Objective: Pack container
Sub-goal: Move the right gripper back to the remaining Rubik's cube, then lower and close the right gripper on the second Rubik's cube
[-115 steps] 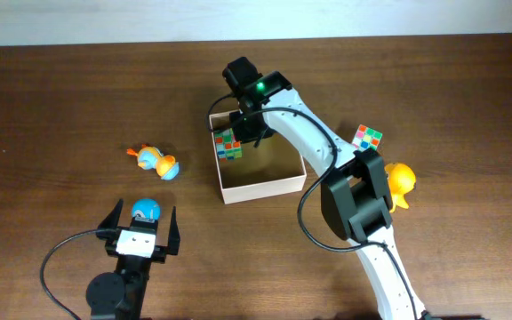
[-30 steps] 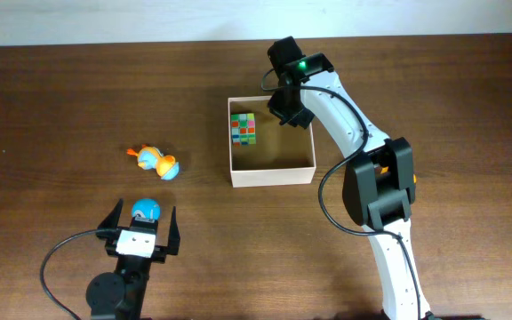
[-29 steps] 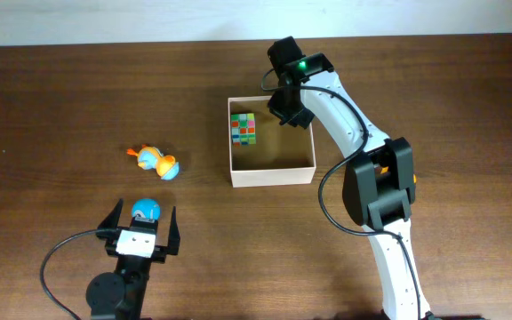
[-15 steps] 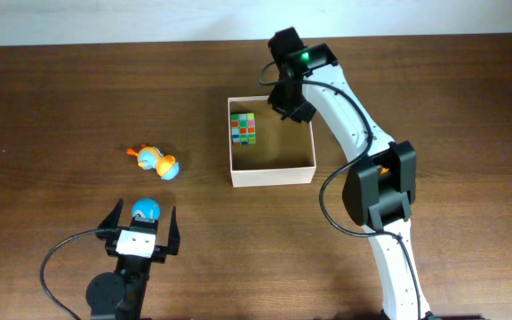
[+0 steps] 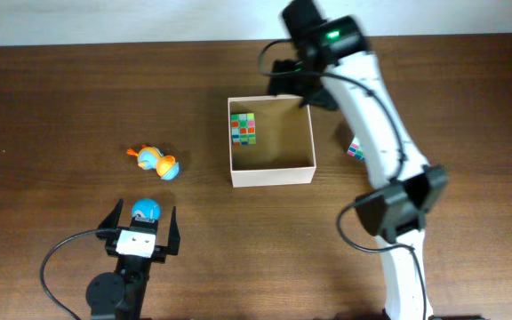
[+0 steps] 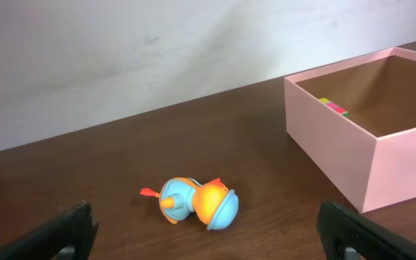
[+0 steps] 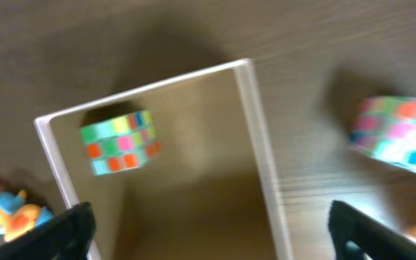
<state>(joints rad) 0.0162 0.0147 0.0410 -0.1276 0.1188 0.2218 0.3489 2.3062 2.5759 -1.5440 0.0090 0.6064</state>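
Observation:
The container (image 5: 272, 175) is a square cream-walled box with a tan floor, at mid-table. A multicoloured cube (image 5: 243, 128) lies in its far-left corner. My right gripper (image 5: 299, 84) hovers open over the box's far edge, holding nothing. The right wrist view looks down into the container (image 7: 262, 155) past the open gripper (image 7: 226, 242), onto the cube (image 7: 118, 142). An orange-and-blue duck toy (image 5: 156, 162) lies left of the box. My left gripper (image 5: 140, 222) sits open near the front edge, facing the duck (image 6: 197, 202) and the container (image 6: 403, 166); its fingers (image 6: 63, 235) touch nothing.
A second multicoloured cube (image 5: 354, 148) lies on the table right of the box, partly behind the right arm, and blurred in the right wrist view (image 7: 399, 137). A small blue round thing (image 5: 145, 210) shows between the left fingers from overhead. The table's far edge meets a white wall.
My right gripper has opened, risen and swung back toward the far right. The cube stays in the box. The second cube now shows beside the arm. The left arm has not moved.

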